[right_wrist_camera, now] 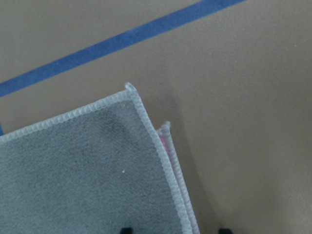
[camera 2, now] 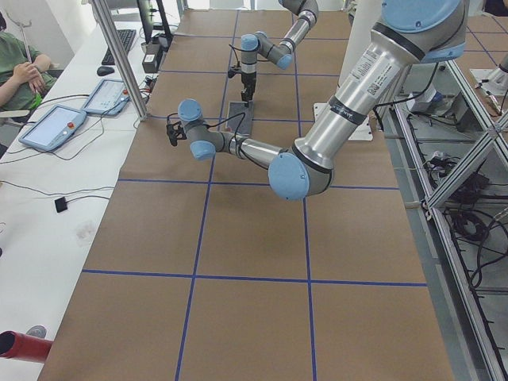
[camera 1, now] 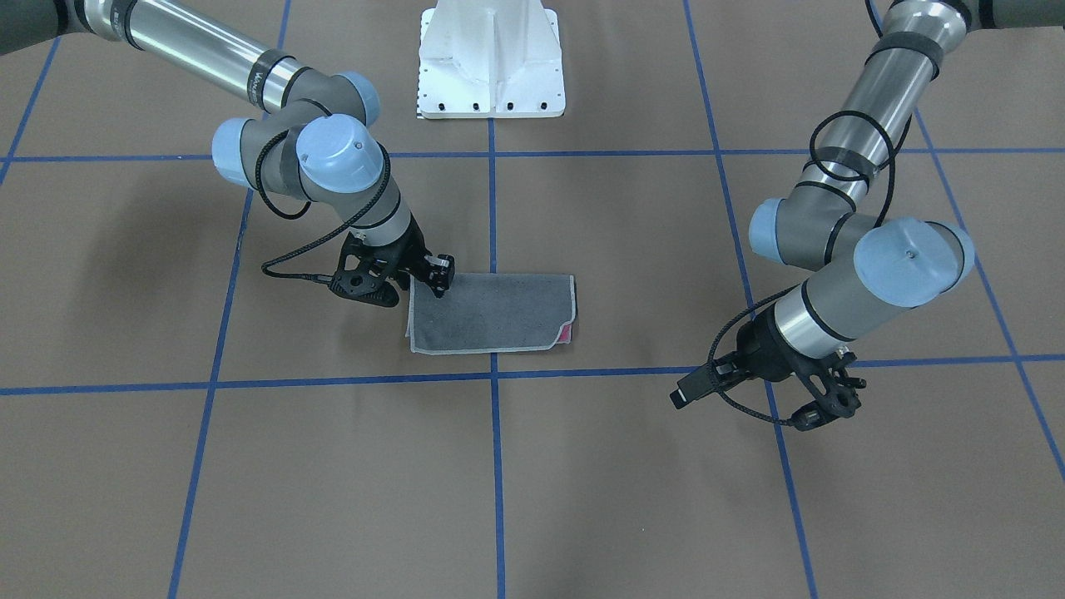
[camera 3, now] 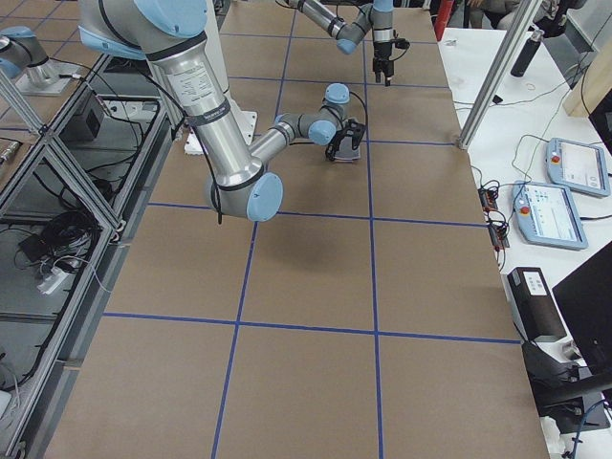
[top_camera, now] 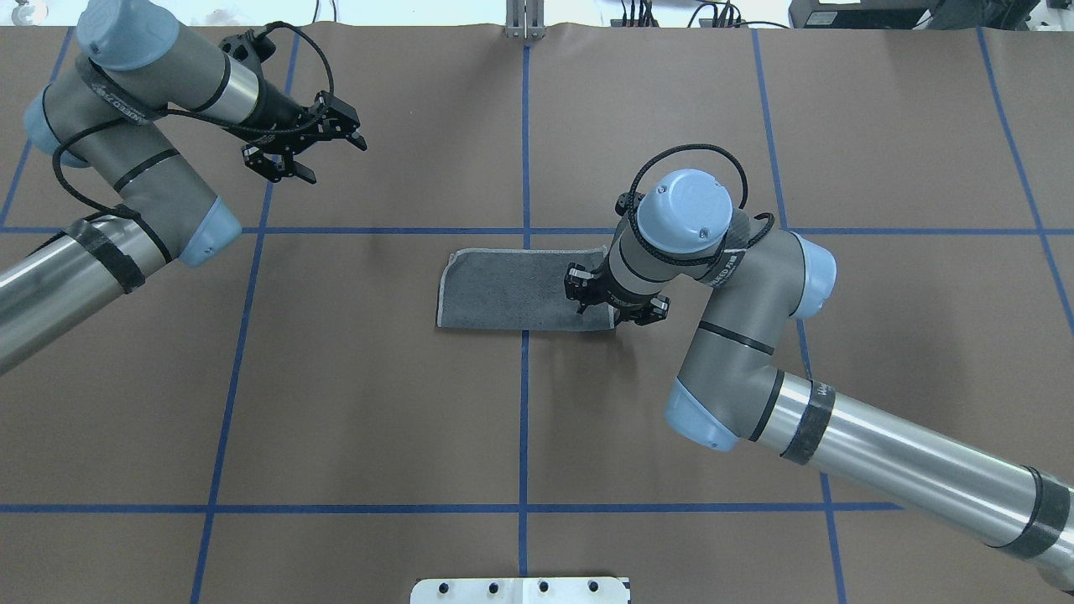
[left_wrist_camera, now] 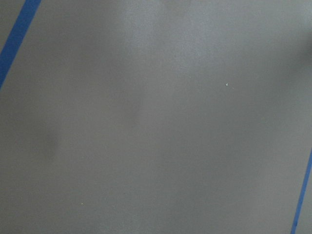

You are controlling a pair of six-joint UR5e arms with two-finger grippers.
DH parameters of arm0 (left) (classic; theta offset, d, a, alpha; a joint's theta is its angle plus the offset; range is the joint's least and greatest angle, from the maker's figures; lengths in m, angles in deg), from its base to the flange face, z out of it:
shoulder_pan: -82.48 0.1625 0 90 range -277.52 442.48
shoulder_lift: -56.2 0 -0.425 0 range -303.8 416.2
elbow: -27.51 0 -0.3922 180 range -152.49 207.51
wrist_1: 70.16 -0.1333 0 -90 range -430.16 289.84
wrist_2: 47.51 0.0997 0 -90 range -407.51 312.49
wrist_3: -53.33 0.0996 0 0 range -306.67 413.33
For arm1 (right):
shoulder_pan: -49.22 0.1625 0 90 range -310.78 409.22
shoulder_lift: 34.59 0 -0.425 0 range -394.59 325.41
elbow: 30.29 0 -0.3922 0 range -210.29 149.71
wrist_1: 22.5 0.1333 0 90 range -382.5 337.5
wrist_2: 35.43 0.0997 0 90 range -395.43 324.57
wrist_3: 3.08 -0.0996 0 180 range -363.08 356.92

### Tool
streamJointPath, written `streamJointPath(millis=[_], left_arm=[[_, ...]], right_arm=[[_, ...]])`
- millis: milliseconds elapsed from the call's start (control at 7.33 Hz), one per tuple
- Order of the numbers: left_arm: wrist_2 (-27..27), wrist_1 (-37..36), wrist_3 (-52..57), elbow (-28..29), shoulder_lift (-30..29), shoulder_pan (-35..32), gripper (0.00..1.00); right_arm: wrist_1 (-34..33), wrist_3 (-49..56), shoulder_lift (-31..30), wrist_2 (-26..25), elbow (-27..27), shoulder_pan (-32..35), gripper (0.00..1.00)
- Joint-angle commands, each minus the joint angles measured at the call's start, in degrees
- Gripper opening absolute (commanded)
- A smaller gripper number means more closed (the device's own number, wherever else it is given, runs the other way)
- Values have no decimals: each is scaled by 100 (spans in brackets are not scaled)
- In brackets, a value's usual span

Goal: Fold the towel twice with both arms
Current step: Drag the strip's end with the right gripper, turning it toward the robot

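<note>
The towel (camera 1: 499,312) (top_camera: 512,289) lies flat mid-table as a rectangle, dark grey face up, with a pale stitched border. A bit of pink (camera 1: 566,334) peeks out at one corner. My right gripper (camera 1: 408,287) (top_camera: 612,306) is down at the towel's short edge on the robot's right. It is open. In the right wrist view its fingertips (right_wrist_camera: 126,229) straddle that doubled edge of the towel (right_wrist_camera: 83,170), close to a corner. My left gripper (top_camera: 315,151) (camera 1: 753,399) hangs open and empty, well off to the robot's left and farther out. The left wrist view shows only bare table.
Blue tape lines (top_camera: 524,403) grid the brown table. The white pedestal base (camera 1: 491,66) stands at the robot's side. Beyond the table's far edge are a metal post (camera 2: 119,55), control pendants (camera 2: 51,127) (camera 3: 583,167) and a seated person (camera 2: 24,75).
</note>
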Motion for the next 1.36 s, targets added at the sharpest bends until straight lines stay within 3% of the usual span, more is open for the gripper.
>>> streamJointPath(millis=[0, 273, 682, 955, 1228], left_arm=[[0, 0, 4, 0, 2, 3, 100], [9, 0, -4, -17, -6, 3, 100], [0, 9, 4, -26, -6, -15, 100], [0, 9, 13, -17, 2, -41, 100], [0, 9, 13, -17, 2, -50, 100]], right_arm=[[-8, 16, -20, 14, 13, 2, 0], [-8, 7, -20, 118, 22, 81, 0], [-35, 24, -273, 1241, 486, 380, 0], [-17, -37, -232, 1515, 663, 136, 0], [0, -20, 22, 1456, 699, -434, 0]])
